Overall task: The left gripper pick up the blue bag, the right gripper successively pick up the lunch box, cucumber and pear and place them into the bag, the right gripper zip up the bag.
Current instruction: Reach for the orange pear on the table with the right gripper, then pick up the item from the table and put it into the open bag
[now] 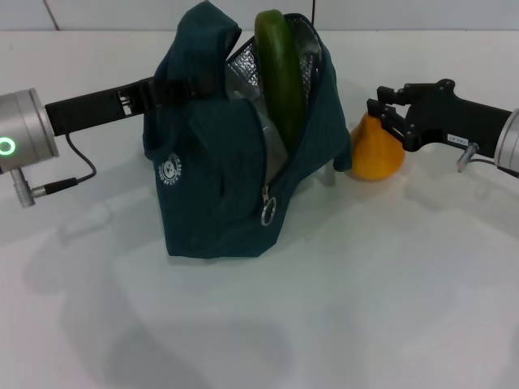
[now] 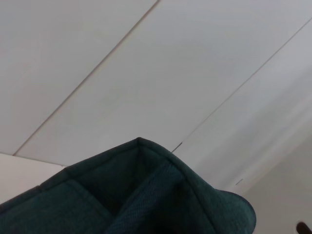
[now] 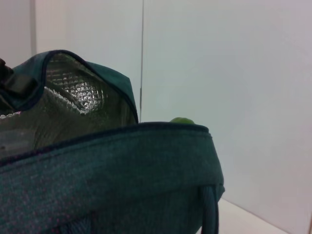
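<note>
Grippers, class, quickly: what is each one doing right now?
Left gripper: shut on the blue bag, holding up its top edge.
Right gripper: at the pear beside the bag; grip cannot be told.

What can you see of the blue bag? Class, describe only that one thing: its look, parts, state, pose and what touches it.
The blue bag is dark teal fabric with quilted silver foil lining, a small round white logo and a ring-pull zipper, still unzipped. It stands upright on the white table, mouth gaping. The left gripper reaches in at its upper left edge, seemingly holding it up. The cucumber stands inside, its tip poking out. The pear sits just behind its right side.
</note>
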Robot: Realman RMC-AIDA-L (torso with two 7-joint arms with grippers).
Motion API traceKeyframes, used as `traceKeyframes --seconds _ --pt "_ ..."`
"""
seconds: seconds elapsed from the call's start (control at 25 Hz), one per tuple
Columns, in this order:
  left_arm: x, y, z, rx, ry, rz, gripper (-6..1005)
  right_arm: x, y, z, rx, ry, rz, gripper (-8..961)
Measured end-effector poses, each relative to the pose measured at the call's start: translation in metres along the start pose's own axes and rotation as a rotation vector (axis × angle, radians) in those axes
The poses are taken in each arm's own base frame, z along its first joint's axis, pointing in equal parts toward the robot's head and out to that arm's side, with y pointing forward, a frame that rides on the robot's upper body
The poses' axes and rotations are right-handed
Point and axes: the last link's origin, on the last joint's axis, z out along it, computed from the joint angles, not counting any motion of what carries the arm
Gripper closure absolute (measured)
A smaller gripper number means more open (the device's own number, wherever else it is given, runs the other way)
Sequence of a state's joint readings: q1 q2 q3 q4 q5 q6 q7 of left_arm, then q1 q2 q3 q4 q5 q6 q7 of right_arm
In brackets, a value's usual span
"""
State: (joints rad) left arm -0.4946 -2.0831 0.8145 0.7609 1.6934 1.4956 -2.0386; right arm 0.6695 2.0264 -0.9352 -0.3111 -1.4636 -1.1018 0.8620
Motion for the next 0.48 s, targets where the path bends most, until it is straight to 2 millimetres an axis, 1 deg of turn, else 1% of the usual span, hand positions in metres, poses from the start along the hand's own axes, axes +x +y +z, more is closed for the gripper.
traceKeyframes --seconds 0.2,0.4,0.48 --pt "0.0003 0.0002 0.0004 -0.001 0.0 0.001 945 -0.001 0.0036 0.003 -0.025 0.007 -0.031 792" --pt "0.0003 0.0001 -0.0005 -0.001 0.006 -0.002 945 -0.0044 0.0035 0.0039 -0.033 -0.003 -0.038 922" --pt "0.0 -0.0002 -0.0018 0.0 0.01 -0.004 945 -0.0065 0.0027 0.0033 -0.034 -0.013 -0.039 919"
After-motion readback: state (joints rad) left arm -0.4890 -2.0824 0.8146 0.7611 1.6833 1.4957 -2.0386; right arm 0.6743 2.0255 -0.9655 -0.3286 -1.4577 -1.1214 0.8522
